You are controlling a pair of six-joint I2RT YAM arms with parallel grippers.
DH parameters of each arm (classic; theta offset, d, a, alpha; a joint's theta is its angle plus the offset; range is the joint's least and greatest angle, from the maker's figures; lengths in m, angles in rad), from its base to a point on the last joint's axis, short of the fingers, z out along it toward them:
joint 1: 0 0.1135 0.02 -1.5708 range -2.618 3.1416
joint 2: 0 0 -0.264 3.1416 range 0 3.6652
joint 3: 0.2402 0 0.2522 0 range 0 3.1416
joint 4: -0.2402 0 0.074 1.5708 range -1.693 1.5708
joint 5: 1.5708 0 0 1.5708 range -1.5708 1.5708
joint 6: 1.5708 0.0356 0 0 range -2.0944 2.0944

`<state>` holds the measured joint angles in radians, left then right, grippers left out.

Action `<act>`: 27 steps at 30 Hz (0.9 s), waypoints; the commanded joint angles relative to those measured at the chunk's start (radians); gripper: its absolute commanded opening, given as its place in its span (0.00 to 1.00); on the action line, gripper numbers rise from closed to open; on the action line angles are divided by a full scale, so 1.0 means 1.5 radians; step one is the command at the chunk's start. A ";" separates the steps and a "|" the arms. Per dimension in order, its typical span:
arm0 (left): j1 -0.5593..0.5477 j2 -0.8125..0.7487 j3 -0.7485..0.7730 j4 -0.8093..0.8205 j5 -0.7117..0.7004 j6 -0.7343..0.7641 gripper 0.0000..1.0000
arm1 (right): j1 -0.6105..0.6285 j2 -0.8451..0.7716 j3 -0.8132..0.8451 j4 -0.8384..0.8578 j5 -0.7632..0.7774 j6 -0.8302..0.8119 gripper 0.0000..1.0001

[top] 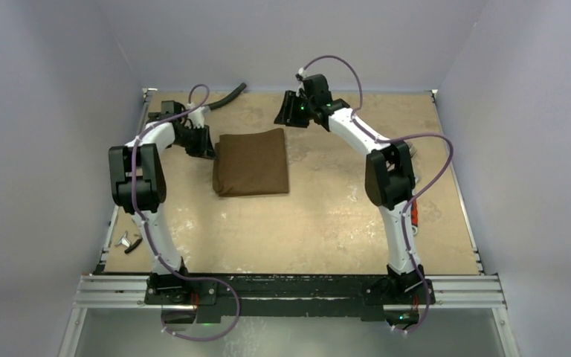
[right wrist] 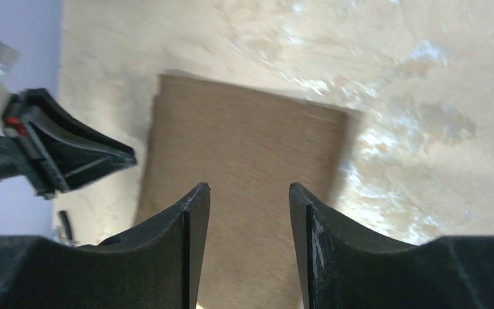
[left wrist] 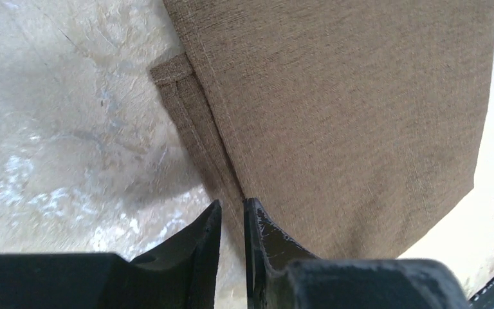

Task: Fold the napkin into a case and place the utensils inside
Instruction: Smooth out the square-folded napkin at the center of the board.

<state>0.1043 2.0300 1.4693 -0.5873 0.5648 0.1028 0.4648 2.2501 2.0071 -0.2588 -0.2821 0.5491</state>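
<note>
Jaws of the left gripper [left wrist: 231, 205] parted by a thin slit only, tips low at the hemmed left edge of the soft brown fabric napkin [top: 251, 162], no cloth visibly pinched between them. Jaws of the right gripper [right wrist: 249, 187] spread wide, holding nothing, raised beyond the napkin's far right corner. Napkin folded into a plain rectangle, flat on the mottled beige table [top: 327, 216], left of centre and toward the far side; along its left side, a lower layer's stitched hem showing just past the top layer. Curved black hose [top: 227, 97] at the far edge, apart from the cloth. By the table's left rim, a few small slim pieces [top: 128, 242], one pale, one dark, too small to identify.
</note>
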 commanded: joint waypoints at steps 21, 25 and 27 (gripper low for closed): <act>-0.101 0.068 0.101 0.060 -0.093 -0.009 0.00 | -0.063 0.019 -0.171 0.163 -0.173 0.051 0.19; -0.110 0.083 0.155 0.034 -0.102 0.005 0.00 | -0.080 0.035 -0.181 0.207 -0.235 0.073 0.19; -0.111 0.076 0.191 -0.004 -0.091 0.013 0.00 | -0.081 0.041 -0.170 0.213 -0.251 0.074 0.19</act>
<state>-0.0570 2.1422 1.6451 -0.5461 0.4362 0.0746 0.3500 2.2959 1.7428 -0.0227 -0.5434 0.6273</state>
